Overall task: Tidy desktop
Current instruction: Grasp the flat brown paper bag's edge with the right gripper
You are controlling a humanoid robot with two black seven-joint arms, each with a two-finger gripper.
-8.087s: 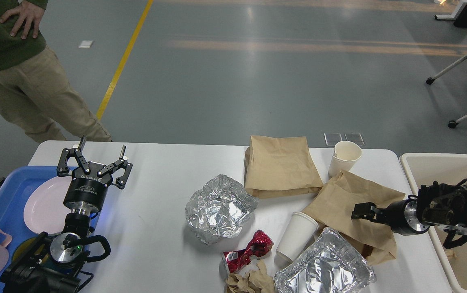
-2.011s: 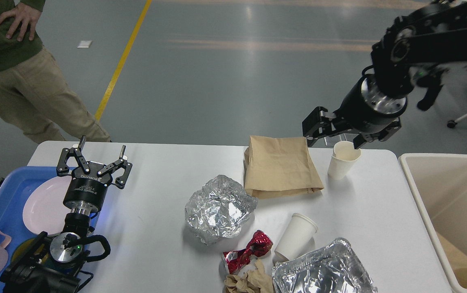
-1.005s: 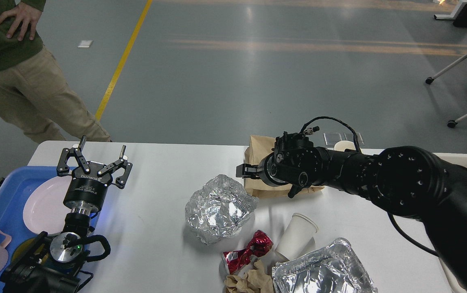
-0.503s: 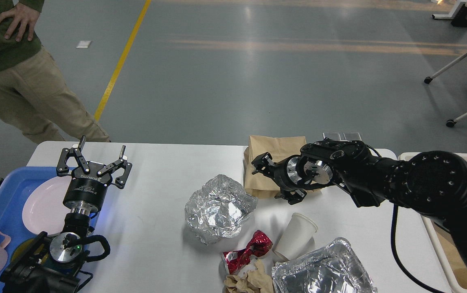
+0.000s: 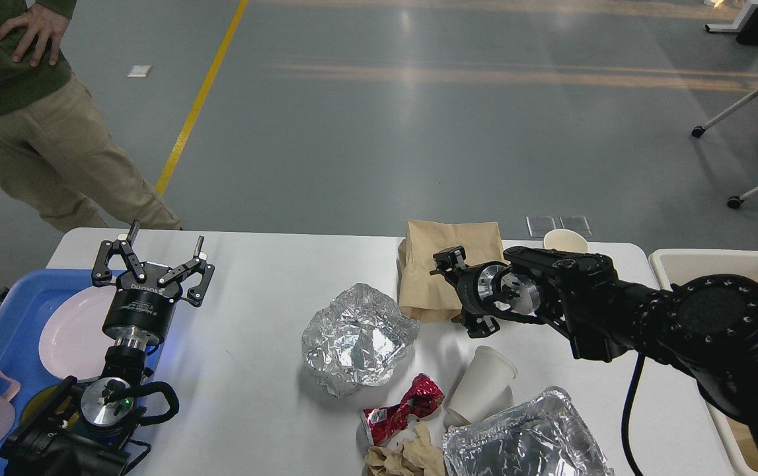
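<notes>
Mostly untidied, the white counter point(image 5: 253, 317) fills the view: foil point(image 5: 357, 337), cups, brown bag point(image 5: 441, 264) at two o'clock. Right hand point(image 5: 458, 287) reaches it, grip unclear. Left hand point(image 5: 154, 258) spread wide, empty.

The left arm rises from the near-left corner of the desktop point(image 5: 266, 277), wrist upright, and the left gripper point(image 5: 162, 254) points away from the robot with its two fingers spread wide apart. The right arm reaches in from the right, low across the desktop's far half, its right gripper point(image 5: 459, 287) pointing left, fingers parted.
</notes>
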